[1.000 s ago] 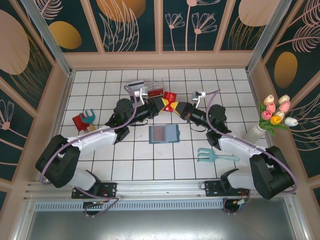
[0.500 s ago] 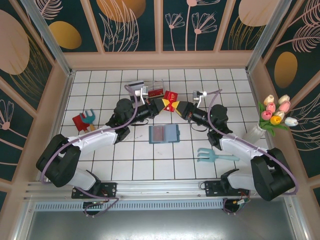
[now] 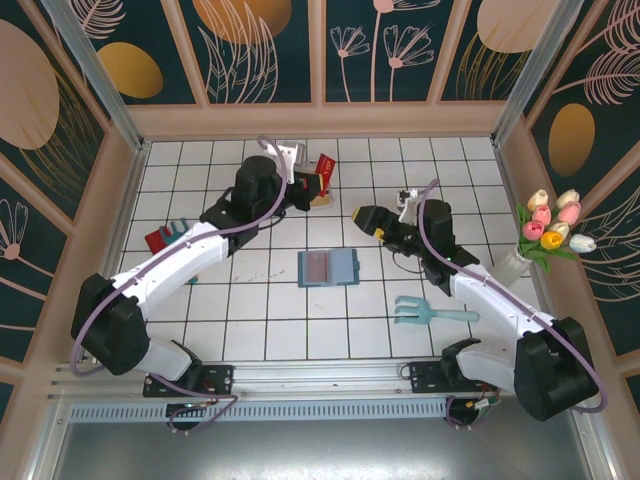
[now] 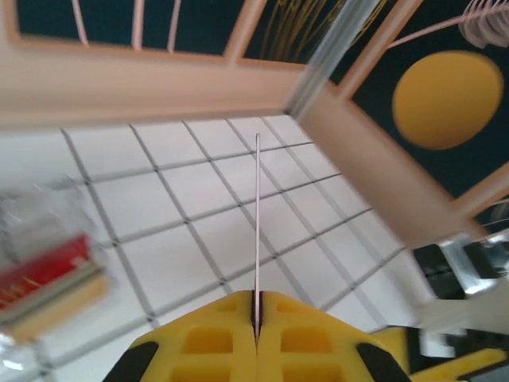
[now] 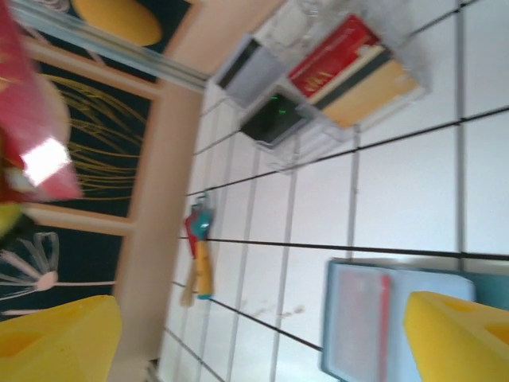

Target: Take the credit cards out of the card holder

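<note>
Pinching a red card edge-on, left fingers hide its lower end.

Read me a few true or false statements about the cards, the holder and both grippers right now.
1. The left gripper is shut on a red card. True.
2. The right gripper grips the card holder. False: its jaws stand open and empty, apart from the holder.
3. The card holder lies unfolded on the table. True.
4. The clear tray holds nothing. False: cards lie in it, a red one among them.
</note>
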You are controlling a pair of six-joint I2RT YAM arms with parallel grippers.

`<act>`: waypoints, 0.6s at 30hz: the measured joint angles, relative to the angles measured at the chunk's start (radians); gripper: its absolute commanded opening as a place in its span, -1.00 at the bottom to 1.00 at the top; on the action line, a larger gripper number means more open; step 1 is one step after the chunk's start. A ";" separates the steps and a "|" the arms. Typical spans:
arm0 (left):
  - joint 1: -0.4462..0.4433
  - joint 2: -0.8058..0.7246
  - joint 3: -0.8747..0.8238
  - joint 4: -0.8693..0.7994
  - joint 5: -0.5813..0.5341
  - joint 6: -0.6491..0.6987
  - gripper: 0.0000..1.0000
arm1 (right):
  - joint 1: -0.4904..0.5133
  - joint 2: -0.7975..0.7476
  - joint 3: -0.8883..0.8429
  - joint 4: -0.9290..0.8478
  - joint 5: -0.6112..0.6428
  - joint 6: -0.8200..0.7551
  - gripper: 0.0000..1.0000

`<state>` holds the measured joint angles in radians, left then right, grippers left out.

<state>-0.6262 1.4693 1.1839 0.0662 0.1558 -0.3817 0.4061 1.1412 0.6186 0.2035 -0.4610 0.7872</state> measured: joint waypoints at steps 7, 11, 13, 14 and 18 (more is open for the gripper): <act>0.043 0.093 0.158 -0.177 0.012 0.430 -1.00 | -0.008 -0.018 0.000 -0.114 0.088 -0.075 0.98; 0.065 0.188 0.228 -0.276 0.054 0.630 -1.00 | -0.009 -0.020 0.000 -0.151 0.109 -0.080 0.98; 0.079 0.266 0.312 -0.338 0.072 0.710 -1.00 | -0.012 -0.019 0.000 -0.167 0.116 -0.082 0.98; 0.086 0.297 0.347 -0.357 0.077 0.738 -1.00 | -0.013 -0.019 0.000 -0.170 0.117 -0.083 0.98; 0.120 0.416 0.481 -0.431 0.098 0.843 -1.00 | -0.016 -0.011 0.000 -0.187 0.121 -0.083 0.98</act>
<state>-0.5064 1.8851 1.6653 -0.3645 0.2535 0.4614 0.3904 1.1301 0.6186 0.0170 -0.3405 0.7044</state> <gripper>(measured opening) 0.066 0.990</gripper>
